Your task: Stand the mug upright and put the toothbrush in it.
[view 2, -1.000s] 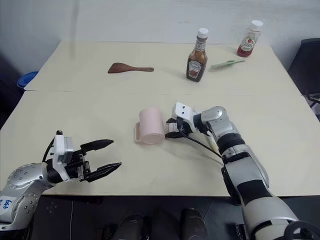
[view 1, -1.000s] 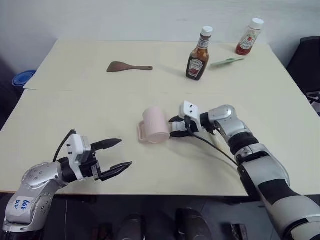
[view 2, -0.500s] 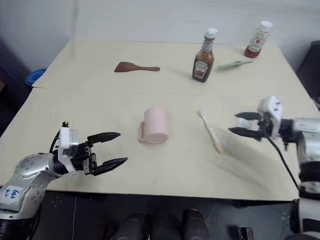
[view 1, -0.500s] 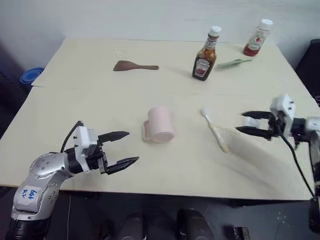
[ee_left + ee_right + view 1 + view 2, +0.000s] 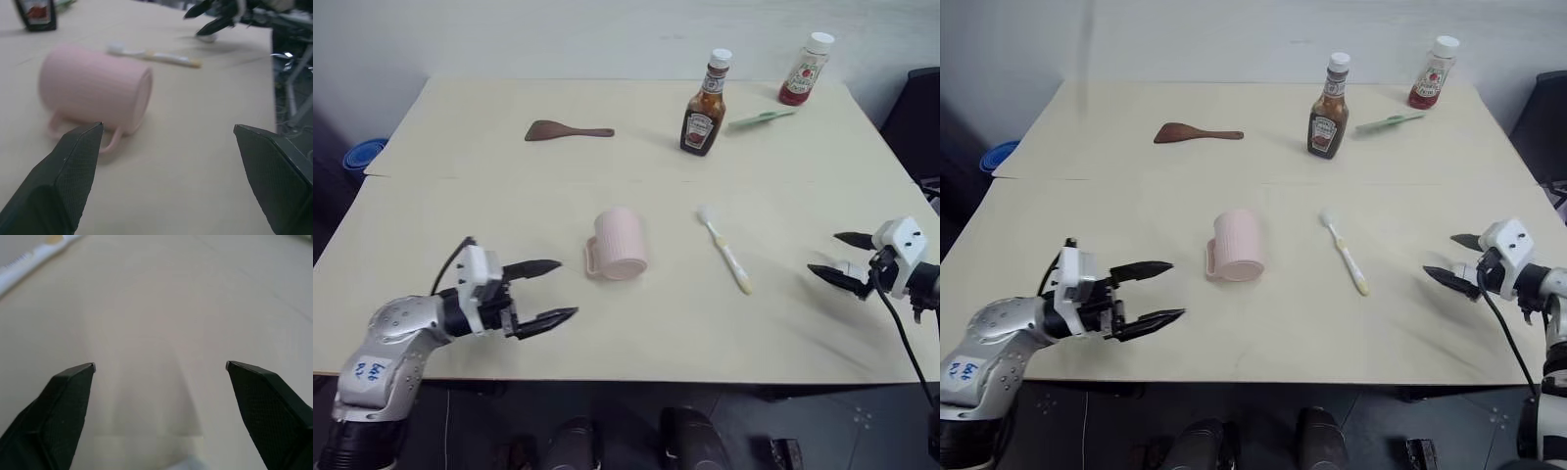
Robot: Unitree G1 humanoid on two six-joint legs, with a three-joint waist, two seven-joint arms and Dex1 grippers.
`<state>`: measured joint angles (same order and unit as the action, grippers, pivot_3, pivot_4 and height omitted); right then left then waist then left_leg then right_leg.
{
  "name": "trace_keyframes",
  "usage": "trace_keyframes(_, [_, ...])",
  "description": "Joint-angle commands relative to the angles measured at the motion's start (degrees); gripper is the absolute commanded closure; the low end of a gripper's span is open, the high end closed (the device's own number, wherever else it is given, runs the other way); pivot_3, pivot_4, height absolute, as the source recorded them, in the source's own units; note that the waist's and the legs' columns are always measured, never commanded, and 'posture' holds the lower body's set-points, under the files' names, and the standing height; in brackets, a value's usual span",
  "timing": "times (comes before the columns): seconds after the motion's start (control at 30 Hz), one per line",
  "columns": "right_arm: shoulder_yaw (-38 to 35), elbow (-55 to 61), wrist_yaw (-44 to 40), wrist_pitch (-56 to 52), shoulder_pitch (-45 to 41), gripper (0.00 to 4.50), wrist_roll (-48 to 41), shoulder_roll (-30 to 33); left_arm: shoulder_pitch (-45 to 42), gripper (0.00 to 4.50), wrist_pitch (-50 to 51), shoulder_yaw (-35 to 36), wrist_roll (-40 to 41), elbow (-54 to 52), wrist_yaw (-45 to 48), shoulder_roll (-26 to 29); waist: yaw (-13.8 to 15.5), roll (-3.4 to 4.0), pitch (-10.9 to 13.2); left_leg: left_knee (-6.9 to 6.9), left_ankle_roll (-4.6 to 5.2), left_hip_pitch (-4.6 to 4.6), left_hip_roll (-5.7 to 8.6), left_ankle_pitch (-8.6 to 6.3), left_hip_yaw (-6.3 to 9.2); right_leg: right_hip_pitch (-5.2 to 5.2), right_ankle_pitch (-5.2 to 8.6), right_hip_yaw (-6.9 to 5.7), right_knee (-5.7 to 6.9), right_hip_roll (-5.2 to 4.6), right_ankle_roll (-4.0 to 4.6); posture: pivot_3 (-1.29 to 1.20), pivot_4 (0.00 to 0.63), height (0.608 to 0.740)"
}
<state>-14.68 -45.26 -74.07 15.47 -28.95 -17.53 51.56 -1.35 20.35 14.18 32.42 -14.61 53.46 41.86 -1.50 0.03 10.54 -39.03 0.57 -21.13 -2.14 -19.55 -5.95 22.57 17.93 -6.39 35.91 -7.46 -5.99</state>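
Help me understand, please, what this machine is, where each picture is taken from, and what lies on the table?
This is a two-armed humanoid robot. Two pictures come from cameras in its head, looking down over the table; the other two come from cameras on its wrists. The left end effector and the right end effector are both open and hold nothing. On the table a pink mug lies on its side, with a toothbrush beside it, apart from it. Farther back are a brown spatula, a brown sauce bottle, a red bottle and a green utensil.
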Motion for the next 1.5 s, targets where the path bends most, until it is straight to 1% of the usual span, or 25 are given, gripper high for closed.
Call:
trace_keyframes(0.03, [-3.6, 20.7, -6.2, -1.8, 8.3, 0.02, -12.3, -4.4, 4.5, 0.0, 8.5, 6.7, -1.8, 1.6, -6.4, 4.1, 0.1, -0.01, 0.0, 0.03, -0.01, -0.02, -0.05, -0.01, 0.12, -0.05, 0.0, 0.02, 0.04, 0.0, 0.0, 0.0, 0.15, 0.74])
trace_keyframes(0.13, [-2.4, 33.3, -7.1, -2.0, 16.0, 0.02, -15.6, -8.1, 7.7, 0.0, 18.0, 10.1, -1.4, 0.7, -10.6, 7.3, 0.1, -0.03, 0.0, 0.06, -0.07, -0.11, -0.14, -0.05, 0.29, -0.09, 0.0, 0.09, -0.04, 0.01, 0.0, 0.0, 0.15, 0.74])
trace_keyframes(0.2, [-1.1, 36.9, -8.5, 1.6, 18.8, 0.02, -15.7, -11.0, 7.3, 0.0, 28.7, 12.7, 0.9, -2.0, -15.7, 8.4, 0.5, -0.02, 0.0, 0.06, -0.02, -0.11, -0.04, -0.07, 0.27, -0.08, 0.0, 0.11, -0.01, -0.06, 0.0, 0.0, 0.15, 0.74])
trace_keyframes(0.27, [-0.4, 38.4, -9.2, 4.3, 20.1, 0.02, -15.6, -13.6, 3.1, 0.0, 40.5, 15.3, 6.0, -5.5, -21.4, 6.9, 1.0, -0.03, 0.0, 0.01, 0.03, -0.09, 0.02, -0.07, 0.32, -0.13, -0.03, 0.18, 0.0, -0.13, -0.05, 0.0, 0.15, 0.74])
trace_keyframes(0.3, [-0.1, 38.9, -9.1, 3.2, 20.6, 0.02, -16.0, -13.8, 0.5, 0.0, 46.0, 15.9, 8.2, -7.0, -23.7, 6.2, 1.4, -0.03, 0.0, -0.01, 0.05, -0.09, 0.05, -0.07, 0.33, -0.14, -0.04, 0.22, 0.01, -0.17, -0.07, 0.0, 0.15, 0.74])
trace_keyframes(0.4, [-0.5, 38.7, -7.3, 3.7, 20.9, 0.02, -15.6, -14.9, -9.7, 0.0, 58.5, 15.7, 14.5, -10.3, -29.1, 0.8, 2.5, -0.06, 0.0, -0.05, 0.06, -0.09, 0.18, -0.06, 0.51, -0.22, -0.06, 0.24, 0.01, -0.23, -0.11, 0.0, 0.15, 0.74])
trace_keyframes(0.47, [-0.5, 38.2, -7.2, 4.9, 21.3, 0.02, -14.9, -15.1, -17.2, 0.0, 65.0, 14.9, 15.5, -11.2, -33.1, -4.3, 2.7, -0.1, 0.0, -0.06, 0.07, -0.08, 0.28, -0.05, 0.49, -0.22, -0.08, 0.28, 0.04, -0.25, -0.14, 0.0, 0.15, 0.74])
trace_keyframes(0.5, [-0.5, 38.1, -7.0, 4.8, 21.5, 0.02, -14.7, -15.1, -21.3, 0.0, 68.1, 14.1, 14.2, -10.4, -35.7, -7.6, 2.7, -0.11, 0.0, -0.06, 0.07, -0.08, 0.29, -0.05, 0.47, -0.21, -0.08, 0.27, 0.05, -0.22, -0.15, 0.0, 0.15, 0.74])
trace_keyframes(0.57, [-0.4, 37.9, -6.7, 5.0, 21.8, 0.02, -14.5, -15.0, -28.4, 0.0, 70.5, 10.5, 10.2, -7.1, -41.1, -13.3, 3.0, -0.17, 0.0, -0.09, 0.05, -0.1, 0.31, -0.04, 0.48, -0.22, -0.08, 0.15, 0.04, -0.1, -0.15, 0.0, 0.15, 0.74])
trace_keyframes(0.6, [-0.3, 38.0, -6.5, 4.9, 21.8, 0.02, -14.5, -15.0, -30.5, 0.0, 71.3, 9.3, 8.6, -5.5, -42.7, -15.1, 2.9, -0.18, 0.0, -0.11, 0.05, -0.1, 0.4, -0.02, 0.37, -0.21, -0.1, -0.03, 0.02, -0.03, -0.18, 0.0, 0.15, 0.74])
trace_keyframes(0.63, [-0.2, 38.4, -6.0, 4.7, 22.0, 0.02, -14.5, -15.1, -32.6, 0.0, 69.9, 7.4, 6.1, -2.4, -44.8, -16.8, 2.7, -0.18, 0.0, -0.11, 0.05, -0.1, 0.39, -0.02, 0.37, -0.21, -0.1, -0.04, 0.03, -0.03, -0.19, 0.0, 0.15, 0.74])
trace_keyframes(0.7, [-0.1, 39.0, -5.4, 4.4, 22.2, 0.02, -14.5, -15.3, -35.6, 0.0, 66.5, 4.7, 2.7, 2.3, -47.0, -19.0, 2.6, -0.2, 0.0, -0.09, 0.04, -0.05, 0.42, -0.02, 0.27, -0.18, -0.1, 0.0, 0.02, 0.07, -0.18, 0.0, 0.15, 0.74])
trace_keyframes(0.83, [0.4, 41.0, -3.4, 4.2, 23.5, 0.02, -14.5, -16.0, -42.4, 0.0, 64.2, 0.4, -0.8, 12.4, -47.7, -23.5, 2.7, -0.23, 0.0, -0.1, -0.02, -0.03, 0.38, 0.01, 0.18, -0.12, -0.1, 0.08, 0.03, 0.16, -0.18, 0.0, 0.15, 0.74])
trace_keyframes(0.9, [0.7, 42.0, -2.5, 4.2, 24.2, 0.02, -14.5, -16.5, -45.1, 0.0, 61.8, -1.8, -2.3, 17.5, -46.8, -24.9, 2.9, -0.25, 0.0, -0.1, -0.02, -0.05, 0.38, 0.01, 0.19, -0.12, -0.1, 0.07, 0.01, 0.15, -0.18, 0.0, 0.15, 0.74])
trace_keyframes(1.0, [1.0, 42.8, -1.6, 4.3, 24.9, 0.02, -14.3, -17.0, -47.6, 0.0, 62.0, -5.7, -2.6, 22.3, -43.8, -25.4, 2.9, -0.25, 0.0, -0.1, -0.02, -0.05, 0.41, 0.01, 0.18, -0.11, -0.1, 0.07, 0.01, 0.14, -0.19, 0.0, 0.15, 0.74])
trace_keyframes(1.13, [0.9, 43.1, -0.2, 4.6, 25.2, 0.02, -14.3, -17.5, -48.6, 0.0, 60.2, -13.1, -5.2, 27.1, -39.8, -23.9, 3.0, -0.24, 0.0, -0.1, -0.02, -0.02, 0.42, 0.01, 0.18, -0.14, -0.1, 0.07, 0.03, 0.12, -0.19, 0.0, 0.15, 0.74])
trace_keyframes(1.17, [0.8, 43.0, 0.1, 4.9, 25.1, 0.0, -14.2, -17.7, -48.7, 0.38, 59.1, -15.6, -6.0, 27.6, -38.5, -23.1, 3.0, -0.23, 0.0, -0.12, -0.01, -0.01, 0.43, 0.02, 0.19, -0.15, -0.1, 0.07, 0.03, 0.11, -0.19, 0.0, 0.15, 0.74])
trace_keyframes(1.2, [0.8, 42.9, 0.3, 5.0, 25.1, 0.0, -14.1, -17.8, -48.7, 0.58, 58.2, -17.5, -6.7, 27.9, -37.3, -22.4, 3.0, -0.22, 0.0, -0.12, -0.01, 0.02, 0.43, 0.02, 0.18, -0.17, -0.1, 0.08, 0.05, 0.1, -0.19, 0.0, 0.15, 0.74])
trace_keyframes(1.3, [0.6, 42.2, 1.4, 5.5, 24.6, 0.0, -14.0, -18.3, -49.0, 1.45, 57.2, -21.2, -7.6, 28.9, -34.2, -22.0, 3.0, -0.16, -0.1, -0.12, -0.01, 0.05, 0.43, 0.02, 0.19, -0.2, -0.1, 0.08, 0.05, 0.1, -0.19, 0.0, 0.15, 0.74])
trace_keyframes(1.5, [0.7, 41.4, 2.3, 6.2, 24.3, 0.0, -13.4, -18.7, -48.7, 3.24, 56.5, -20.4, -8.6, 31.3, -32.6, -23.7, 3.1, -0.16, -0.1, -0.13, 0.02, 0.05, 0.43, 0.03, 0.23, -0.23, -0.1, 0.04, 0.04, 0.05, -0.19, 0.0, 0.15, 0.74])
